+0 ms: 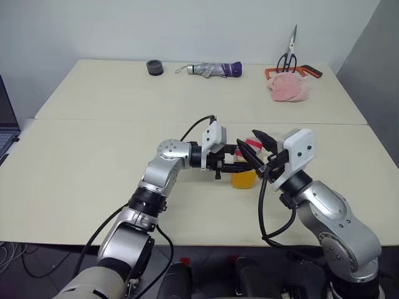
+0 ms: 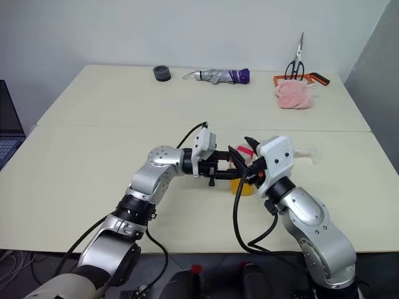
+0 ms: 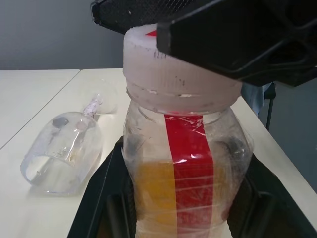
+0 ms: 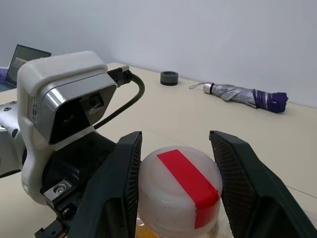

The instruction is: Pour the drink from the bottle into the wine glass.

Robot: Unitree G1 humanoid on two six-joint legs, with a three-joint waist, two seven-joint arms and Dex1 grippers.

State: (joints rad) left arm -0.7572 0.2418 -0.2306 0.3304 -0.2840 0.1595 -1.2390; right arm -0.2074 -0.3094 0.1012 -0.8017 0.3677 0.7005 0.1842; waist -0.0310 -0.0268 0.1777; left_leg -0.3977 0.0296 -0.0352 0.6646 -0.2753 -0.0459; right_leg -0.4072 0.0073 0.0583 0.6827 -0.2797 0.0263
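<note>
The bottle (image 1: 244, 177) is held up over mid-table (image 1: 93, 162) — wine glass (image 2: 307, 153) lying to its right, umbrella (image 1: 209, 69) far behind.

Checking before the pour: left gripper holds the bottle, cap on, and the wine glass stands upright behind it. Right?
Not quite. The wine glass lies on its side on the table, as the left wrist view shows. The left gripper does hold the bottle, with its cap on.

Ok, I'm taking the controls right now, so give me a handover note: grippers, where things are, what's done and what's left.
Left gripper: shut on the bottle, held upright over the table.
Right gripper: fingers either side of the cap, one touching, grip not firm.
Wine glass: lying on its side, no drink in it.
Done: bottle picked up.
Left: uncap, stand the glass up, pour the drink.
</note>
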